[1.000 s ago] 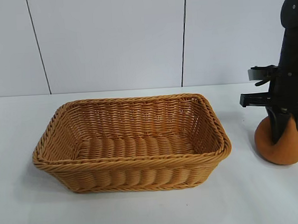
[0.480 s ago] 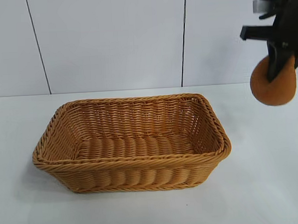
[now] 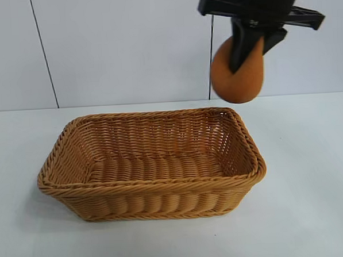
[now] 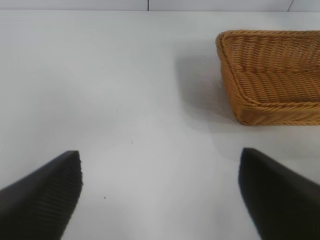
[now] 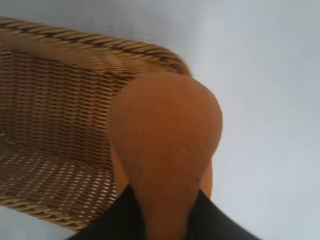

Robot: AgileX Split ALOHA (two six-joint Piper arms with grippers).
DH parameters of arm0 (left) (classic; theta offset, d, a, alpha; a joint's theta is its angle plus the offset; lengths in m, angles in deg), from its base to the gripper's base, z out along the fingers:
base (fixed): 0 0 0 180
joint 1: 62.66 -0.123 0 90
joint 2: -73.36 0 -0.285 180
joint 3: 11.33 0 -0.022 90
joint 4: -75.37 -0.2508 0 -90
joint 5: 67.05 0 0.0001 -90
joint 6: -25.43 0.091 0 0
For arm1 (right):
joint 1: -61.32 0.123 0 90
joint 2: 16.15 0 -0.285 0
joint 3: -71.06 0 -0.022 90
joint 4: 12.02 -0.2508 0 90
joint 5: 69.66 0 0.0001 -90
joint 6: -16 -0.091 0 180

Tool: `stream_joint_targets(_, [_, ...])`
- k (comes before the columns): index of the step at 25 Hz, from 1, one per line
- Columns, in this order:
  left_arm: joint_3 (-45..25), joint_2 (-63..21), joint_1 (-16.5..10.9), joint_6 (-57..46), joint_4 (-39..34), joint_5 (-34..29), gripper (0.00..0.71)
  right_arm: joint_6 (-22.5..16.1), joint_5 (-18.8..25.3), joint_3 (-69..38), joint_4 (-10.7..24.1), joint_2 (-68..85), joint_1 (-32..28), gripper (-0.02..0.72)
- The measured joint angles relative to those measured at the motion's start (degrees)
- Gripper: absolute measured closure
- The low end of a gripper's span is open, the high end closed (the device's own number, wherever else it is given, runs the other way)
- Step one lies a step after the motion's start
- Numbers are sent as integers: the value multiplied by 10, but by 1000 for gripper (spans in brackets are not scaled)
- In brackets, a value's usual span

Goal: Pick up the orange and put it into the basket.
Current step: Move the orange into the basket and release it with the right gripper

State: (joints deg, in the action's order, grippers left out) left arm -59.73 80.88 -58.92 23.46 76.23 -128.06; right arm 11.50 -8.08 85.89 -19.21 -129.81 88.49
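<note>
The dull orange-brown orange [image 3: 238, 79] hangs in the air above the basket's far right corner, with my right gripper [image 3: 245, 54] shut on its narrow stem end. In the right wrist view the orange [image 5: 167, 145] fills the middle, pinched by my right gripper [image 5: 167, 220], and the basket [image 5: 60, 80] lies below and beside it. The golden-tan wicker basket [image 3: 151, 187] stands in the middle of the white table with nothing in it. My left gripper [image 4: 160, 195] is open over bare table, a good way from the basket [image 4: 270, 75].
The white table [image 3: 314, 213] stretches around the basket on all sides. A pale panelled wall [image 3: 127, 44] rises behind it.
The right gripper has lifted the orange off the table at the right and carried it up and leftward, to above the basket's right end. The left gripper has not moved.
</note>
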Motion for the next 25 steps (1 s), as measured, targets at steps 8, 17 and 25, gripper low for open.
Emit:
stream_joint_targets(8, [0,0,0,0,0,0,101,-23,-76,0,-7,-25,106,649])
stream_joint_targets(17, [0,0,0,0,0,0,101,-27,-113,0,12,-129,112,649])
stream_joint_targets(25, [0,0,0,0,0,0,101,-22,-125,4,16,-178,113,624])
